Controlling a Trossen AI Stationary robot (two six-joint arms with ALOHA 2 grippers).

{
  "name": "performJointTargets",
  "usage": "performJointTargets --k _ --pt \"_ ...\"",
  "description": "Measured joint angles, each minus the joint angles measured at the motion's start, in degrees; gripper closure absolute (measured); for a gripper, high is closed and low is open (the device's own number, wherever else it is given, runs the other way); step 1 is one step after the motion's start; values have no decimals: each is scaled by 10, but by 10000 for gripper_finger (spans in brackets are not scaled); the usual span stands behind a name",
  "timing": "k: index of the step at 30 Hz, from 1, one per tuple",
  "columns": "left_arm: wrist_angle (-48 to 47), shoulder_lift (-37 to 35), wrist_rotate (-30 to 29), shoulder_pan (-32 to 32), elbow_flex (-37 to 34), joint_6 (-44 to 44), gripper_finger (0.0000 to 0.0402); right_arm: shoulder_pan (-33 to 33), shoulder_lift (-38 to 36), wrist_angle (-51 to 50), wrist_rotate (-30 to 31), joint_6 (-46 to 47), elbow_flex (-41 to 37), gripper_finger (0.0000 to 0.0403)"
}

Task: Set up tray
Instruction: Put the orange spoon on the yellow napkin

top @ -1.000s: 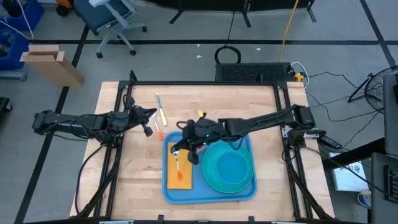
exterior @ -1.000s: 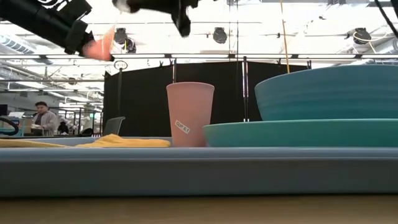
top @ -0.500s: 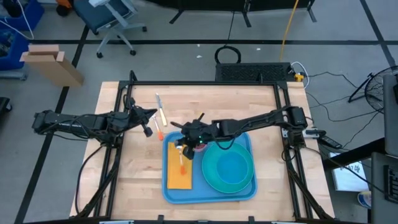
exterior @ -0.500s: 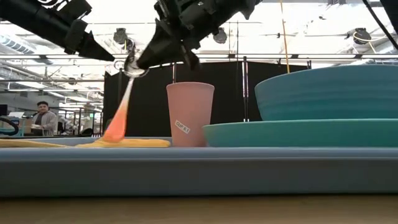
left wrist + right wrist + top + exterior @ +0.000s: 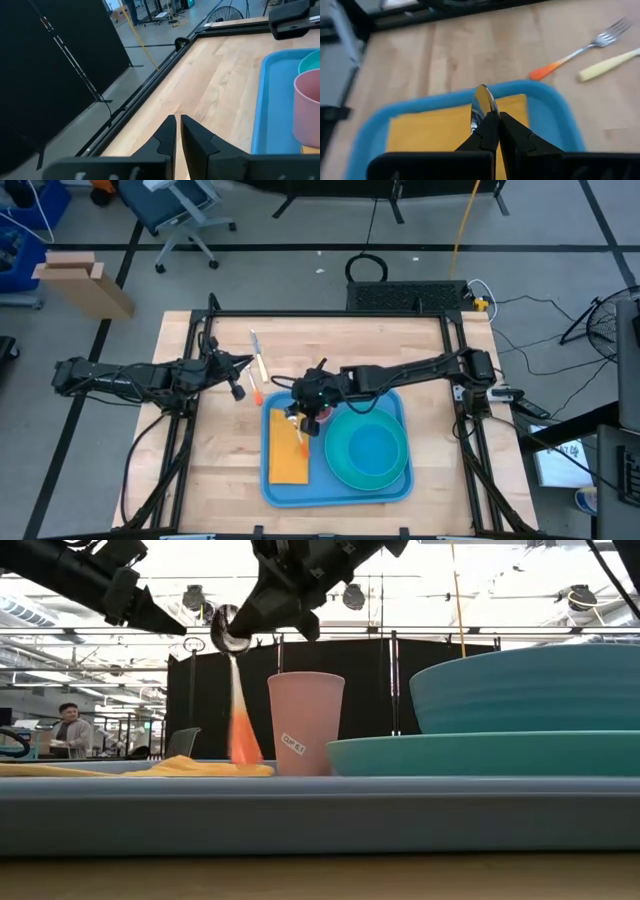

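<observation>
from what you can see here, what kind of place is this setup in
Probably a robotics lab or workshop in a large industrial hall: a wooden table on a concrete floor, black curtain partitions behind it, overhead trusses with lamps, and an office chair.

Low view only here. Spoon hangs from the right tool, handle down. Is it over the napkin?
Observer: Yes. The right wrist camera shows the right tool pinching the spoon by its bowl, above the yellow napkin in the tray.
Operator: Other cutlery?
Observer: A fork and a knife lie on the table, outside the tray.
Operator: Left tool?
Observer: The left tool is shut and empty, over the table beside the tray.
</observation>
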Motion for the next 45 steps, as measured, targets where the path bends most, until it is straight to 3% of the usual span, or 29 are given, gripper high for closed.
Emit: performJointTargets --k 8,22,45 --pt "-1 0 10 0 0 3 371 -3 37 70 -21 84 1 403" --pt "-7 0 22 0 0 7 371 -8 72 43 27 146 1 403" --pt "-12 0 23 0 0 7 371 -1 72 23 9 211 1 403"
